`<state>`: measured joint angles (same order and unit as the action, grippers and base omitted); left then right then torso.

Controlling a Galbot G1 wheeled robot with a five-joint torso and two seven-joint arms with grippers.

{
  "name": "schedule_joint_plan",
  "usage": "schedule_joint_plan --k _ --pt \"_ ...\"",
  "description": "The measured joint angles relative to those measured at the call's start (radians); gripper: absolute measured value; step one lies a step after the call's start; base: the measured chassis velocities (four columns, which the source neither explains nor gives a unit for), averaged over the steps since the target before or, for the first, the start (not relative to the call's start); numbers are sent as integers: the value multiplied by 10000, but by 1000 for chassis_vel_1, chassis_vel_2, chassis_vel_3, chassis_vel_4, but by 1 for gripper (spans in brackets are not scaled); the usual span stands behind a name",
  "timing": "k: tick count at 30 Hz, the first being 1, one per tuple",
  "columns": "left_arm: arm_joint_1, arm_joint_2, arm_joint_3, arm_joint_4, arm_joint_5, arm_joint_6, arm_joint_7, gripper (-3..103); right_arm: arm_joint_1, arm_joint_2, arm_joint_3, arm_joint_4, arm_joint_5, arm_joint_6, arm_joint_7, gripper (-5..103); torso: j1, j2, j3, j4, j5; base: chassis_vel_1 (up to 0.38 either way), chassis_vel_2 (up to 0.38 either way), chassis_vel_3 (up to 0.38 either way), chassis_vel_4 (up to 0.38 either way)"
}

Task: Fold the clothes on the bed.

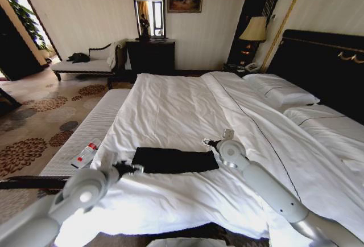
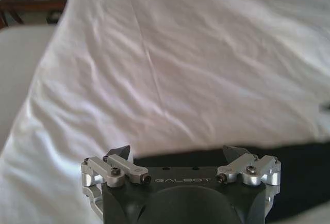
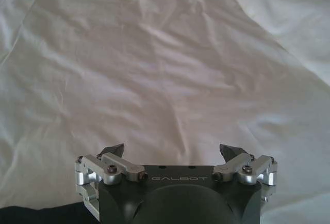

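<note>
While a small bottle lies on the white bench beside the bed, the left gripper hangs at the left end of the folded black T-shirt, jaws apart and empty. That T-shirt lies flat on the duvet near the bed's foot. At its right end hovers the right gripper, jaws likewise apart.

My head camera sits high, looking forward and down across the bed toward the far wall, both arms entering from below. Left wrist camera rides low behind the left pincer, close over the duvet, facing up the bed. Right wrist camera sits likewise behind the right pincer, nearer the cloth. All three share the white duvet; the black T-shirt probably edges both wrist views.
</note>
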<state>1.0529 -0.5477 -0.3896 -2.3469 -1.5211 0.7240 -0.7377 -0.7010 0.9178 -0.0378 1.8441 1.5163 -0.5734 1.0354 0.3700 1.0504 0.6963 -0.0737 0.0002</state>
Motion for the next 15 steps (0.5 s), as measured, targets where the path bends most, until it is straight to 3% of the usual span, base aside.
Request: schedule_joint_plan --k 6,15 --pt "-121 -690 -696 512 -72 -72 184 100 259 95 -286 -243 429 -230 117 100 -1 1 0 6 -3 0 0 0 0" --pt "86 -1420 -714 975 458 -125 175 100 903 259 -1188 -947 814 -518 272 100 0 0 0 5 -2 0 0 0 0"
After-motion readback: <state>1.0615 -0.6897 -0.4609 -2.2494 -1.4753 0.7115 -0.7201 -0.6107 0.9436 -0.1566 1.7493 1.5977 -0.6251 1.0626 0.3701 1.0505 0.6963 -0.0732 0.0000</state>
